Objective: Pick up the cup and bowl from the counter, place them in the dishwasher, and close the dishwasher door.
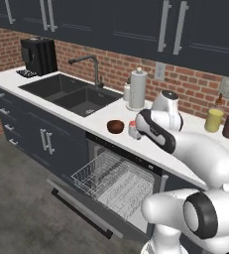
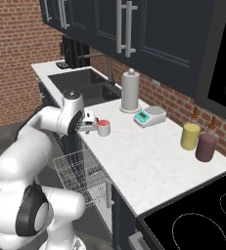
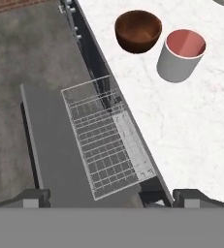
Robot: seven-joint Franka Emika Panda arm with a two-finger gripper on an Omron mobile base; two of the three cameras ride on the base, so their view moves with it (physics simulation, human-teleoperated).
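My arm [image 1: 195, 149] reaches forward with its elbow bent, wrist turned downward. My gripper [image 3: 111, 196] hangs with its jaws spread wide apart, holding nothing.

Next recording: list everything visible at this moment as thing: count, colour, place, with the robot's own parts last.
cup: 1, white with red-pink inside, on the counter beside the bowl
bowl: 1, dark brown, on the counter near its front edge
counter: 1, white speckled, over dark cabinets
dishwasher: 1, white wire rack pulled out, under the counter
dishwasher door: 1, dark grey, dropped open
sink: 1, dark, double basin, with faucet
paper towel roll: 1, white, by the brick wall
kitchen scale: 1, white, teal display
bottles: 2, yellow and maroon, near the stove
coffee machine: 1, black, far corner
gripper: 1, open, next to the cup
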